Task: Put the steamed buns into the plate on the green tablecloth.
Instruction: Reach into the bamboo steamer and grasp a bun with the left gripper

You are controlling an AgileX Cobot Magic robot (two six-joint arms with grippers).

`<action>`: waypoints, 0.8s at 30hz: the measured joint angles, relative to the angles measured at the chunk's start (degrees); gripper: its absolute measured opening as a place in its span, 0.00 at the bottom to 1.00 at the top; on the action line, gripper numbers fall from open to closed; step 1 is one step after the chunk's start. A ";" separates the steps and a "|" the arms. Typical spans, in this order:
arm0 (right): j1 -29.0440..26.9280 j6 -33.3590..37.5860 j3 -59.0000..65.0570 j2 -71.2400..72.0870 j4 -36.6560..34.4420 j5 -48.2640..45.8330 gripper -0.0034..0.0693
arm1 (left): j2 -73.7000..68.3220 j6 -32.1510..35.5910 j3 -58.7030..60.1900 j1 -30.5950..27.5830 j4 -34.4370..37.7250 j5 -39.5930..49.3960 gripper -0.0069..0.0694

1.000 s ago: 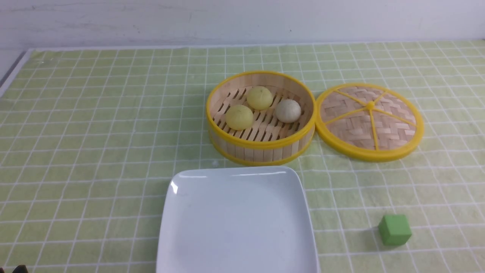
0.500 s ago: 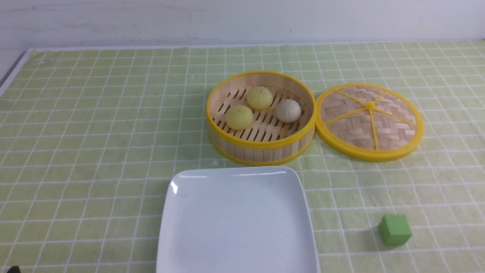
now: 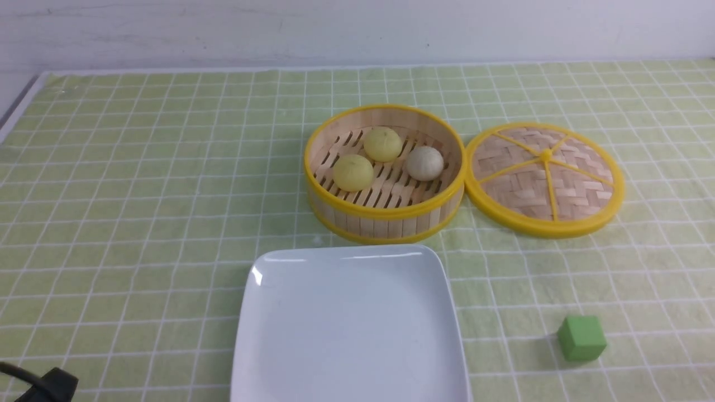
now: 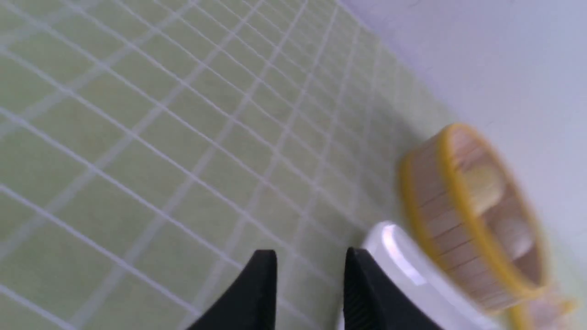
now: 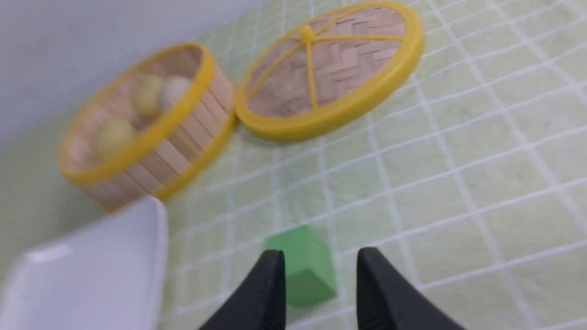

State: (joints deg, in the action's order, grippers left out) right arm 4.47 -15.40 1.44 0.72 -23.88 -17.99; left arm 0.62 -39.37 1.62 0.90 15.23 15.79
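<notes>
Three steamed buns lie in a round yellow-rimmed bamboo basket (image 3: 385, 218): two pale yellow ones (image 3: 353, 172) (image 3: 382, 144) and a greyish-beige one (image 3: 424, 163). The white square plate (image 3: 349, 324) lies on the green tablecloth (image 3: 139, 195), just in front of the basket, with nothing on it. My left gripper (image 4: 311, 256) is open over bare cloth beside a corner of the plate (image 4: 399, 256). My right gripper (image 5: 321, 254) is open too, holding nothing. Both are well short of the basket (image 5: 183, 133).
The woven basket lid (image 3: 544, 178) lies flat to the right of the basket. A small green cube (image 3: 581, 338) sits on the cloth right of the plate; it shows just beyond my right fingertips (image 5: 305, 263). A black part of my left arm (image 3: 53, 385) shows at the front left corner.
A black part of my left arm has come further into the lower left corner of the front view. Buns, basket, lid, plate and cube have not moved.
</notes>
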 joint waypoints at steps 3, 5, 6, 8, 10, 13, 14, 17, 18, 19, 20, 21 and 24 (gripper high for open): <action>0.00 -2.81 0.00 0.00 -6.50 0.56 0.38 | 0.00 -5.19 0.00 0.00 6.40 -0.87 0.41; 0.00 -3.26 0.00 0.00 -9.57 0.65 0.38 | 0.00 -6.46 0.02 0.00 8.64 -1.79 0.41; 0.00 -3.38 0.00 0.00 -10.40 0.94 0.38 | 0.00 -6.52 0.02 0.00 8.94 -2.29 0.41; 0.00 -3.51 0.00 0.00 -11.35 1.83 0.38 | 0.00 -6.64 0.02 0.00 9.37 -3.66 0.41; 0.00 -3.57 0.00 0.00 -11.51 2.54 0.38 | 0.00 -6.64 0.02 0.00 9.57 -4.93 0.41; 0.00 -2.73 -1.05 0.00 -11.29 4.09 0.34 | 0.05 -3.90 -3.34 0.79 8.90 -3.31 0.38; 0.00 -1.61 -2.55 0.00 -10.66 4.03 0.31 | 0.05 -1.95 -5.61 1.17 7.81 -1.51 0.37; 0.00 3.33 -9.41 -2.17 -6.28 4.02 0.18 | -1.43 4.39 -14.79 1.84 4.09 3.61 0.29; 0.00 7.15 -16.09 -6.35 -1.46 2.45 0.08 | -5.90 7.42 -20.98 1.87 1.06 9.66 0.21; 0.00 8.46 -18.80 -9.51 0.92 0.83 0.05 | -9.49 8.59 -23.41 1.87 -0.33 12.67 0.17; 0.00 9.46 -22.19 -13.31 3.92 -1.84 0.04 | -12.83 9.39 -26.17 1.87 -1.94 15.95 0.13; 0.00 9.57 -22.86 -13.31 4.46 -2.51 0.04 | -14.62 9.75 -27.21 1.87 -2.50 17.66 0.12; 0.00 6.84 -34.37 -30.93 10.73 -20.16 0.05 | -32.36 15.29 -35.31 1.87 -5.41 31.80 0.09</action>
State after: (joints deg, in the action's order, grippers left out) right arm 4.47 -8.56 -32.93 -30.21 -13.15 -38.15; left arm -31.73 -24.08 -33.69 2.77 9.83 47.59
